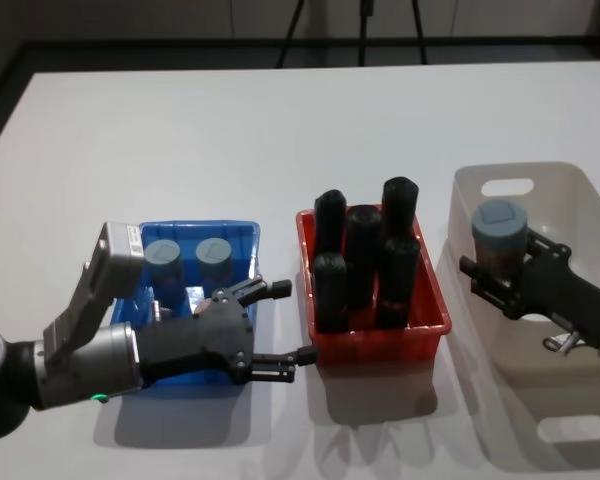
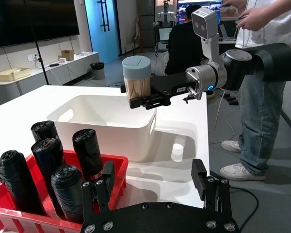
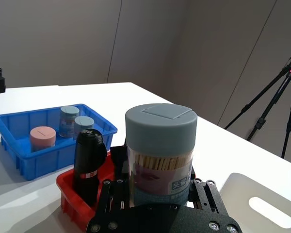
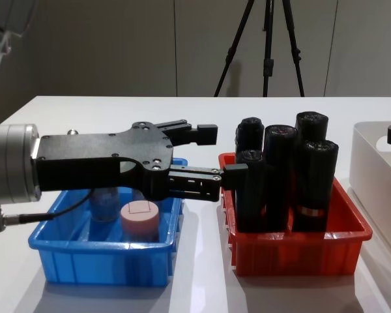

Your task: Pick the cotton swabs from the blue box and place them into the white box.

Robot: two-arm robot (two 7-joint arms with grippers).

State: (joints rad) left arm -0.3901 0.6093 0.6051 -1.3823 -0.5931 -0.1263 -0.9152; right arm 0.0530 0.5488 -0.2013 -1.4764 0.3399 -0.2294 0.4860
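Note:
The blue box sits at the front left and holds two grey-blue-lidded tubs of cotton swabs and a pink-lidded one. My left gripper hangs open and empty over the blue box's right rim, its fingers pointing toward the red tray. My right gripper is shut on a grey-blue-lidded swab tub, held upright above the white box at the right. The held tub stands large in the right wrist view. From the left wrist view, that tub hangs over the white box's near wall.
A red tray with several tall black rolls stands between the blue box and the white box, close to my left fingertips. The white table stretches bare behind the boxes. A tripod stands beyond the far edge.

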